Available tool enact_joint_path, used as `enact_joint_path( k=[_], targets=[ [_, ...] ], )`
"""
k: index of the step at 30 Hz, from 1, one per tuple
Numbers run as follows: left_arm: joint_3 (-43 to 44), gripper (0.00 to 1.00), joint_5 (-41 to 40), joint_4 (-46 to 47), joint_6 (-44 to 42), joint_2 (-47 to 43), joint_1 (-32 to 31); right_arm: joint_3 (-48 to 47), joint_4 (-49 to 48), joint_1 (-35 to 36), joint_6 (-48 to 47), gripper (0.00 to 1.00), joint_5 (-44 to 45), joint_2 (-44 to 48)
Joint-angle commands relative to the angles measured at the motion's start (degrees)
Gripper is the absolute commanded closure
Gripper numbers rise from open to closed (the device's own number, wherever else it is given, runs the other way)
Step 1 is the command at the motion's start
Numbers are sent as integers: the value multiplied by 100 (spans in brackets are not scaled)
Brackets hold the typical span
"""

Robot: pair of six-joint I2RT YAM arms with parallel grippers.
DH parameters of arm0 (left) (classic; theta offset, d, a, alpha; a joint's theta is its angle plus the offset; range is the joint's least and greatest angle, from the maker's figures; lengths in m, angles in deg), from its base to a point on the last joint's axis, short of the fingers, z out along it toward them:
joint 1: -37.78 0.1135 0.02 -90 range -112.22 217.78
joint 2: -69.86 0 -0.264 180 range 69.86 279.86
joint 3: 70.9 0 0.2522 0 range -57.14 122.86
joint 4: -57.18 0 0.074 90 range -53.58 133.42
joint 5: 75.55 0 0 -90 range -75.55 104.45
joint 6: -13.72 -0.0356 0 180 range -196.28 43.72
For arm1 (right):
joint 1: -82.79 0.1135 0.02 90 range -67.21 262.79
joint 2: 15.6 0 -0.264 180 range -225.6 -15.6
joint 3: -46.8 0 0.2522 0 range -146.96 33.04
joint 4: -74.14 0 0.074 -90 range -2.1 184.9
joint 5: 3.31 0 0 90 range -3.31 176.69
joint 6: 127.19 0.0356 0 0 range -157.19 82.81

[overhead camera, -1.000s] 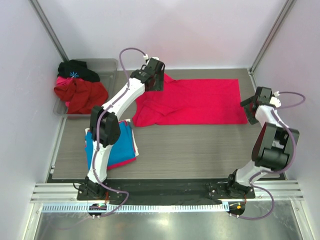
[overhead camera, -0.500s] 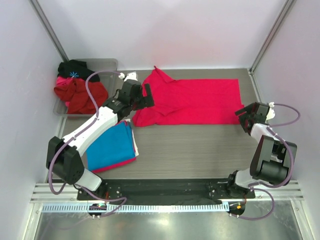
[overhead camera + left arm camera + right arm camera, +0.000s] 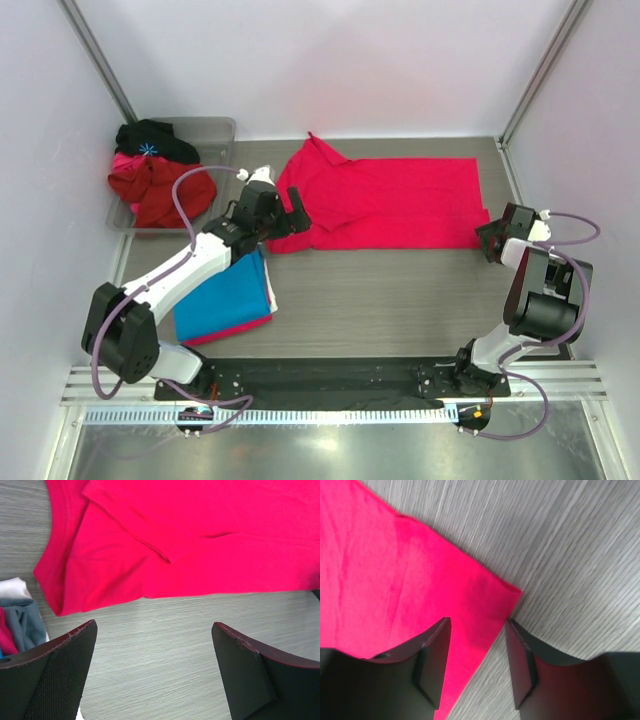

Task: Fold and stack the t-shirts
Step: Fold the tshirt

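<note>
A bright crimson-pink t-shirt (image 3: 400,200) lies spread flat at the back of the table, its left part folded over itself. My left gripper (image 3: 299,211) is open and empty, just off the shirt's near left edge. In the left wrist view the gripper (image 3: 155,672) is over bare table and the shirt (image 3: 200,540) fills the top. My right gripper (image 3: 487,238) is closing at the shirt's near right corner. In the right wrist view the gripper (image 3: 477,652) straddles that corner of the shirt (image 3: 395,580). A folded bright blue t-shirt (image 3: 225,295) lies on a pink-red one (image 3: 235,330) at the near left.
A clear bin (image 3: 222,130) at the back left holds a heap of red and black clothes (image 3: 155,180). The table's grey wood surface (image 3: 400,300) runs to the walls at left, right and back. The stack's edge shows in the left wrist view (image 3: 15,622).
My left arm has swung from the shirt's far left corner toward the near side, now at its near left edge. My right gripper has moved down to the shirt's near right corner.
</note>
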Motion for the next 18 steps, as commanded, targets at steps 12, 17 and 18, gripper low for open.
enact_joint_path(
  k=[12,17,18],
  targets=[
    [-402,11,271,933,589,76,-59,-379,-4,-14,345,99,804,-590],
    [-445,18,-107,1064,931,463,-226,-37,68,-23,538,99,1481,130],
    [-507,20,-99,1326,1028,551,-235,-2,85,-23,556,99,1578,192]
  ],
)
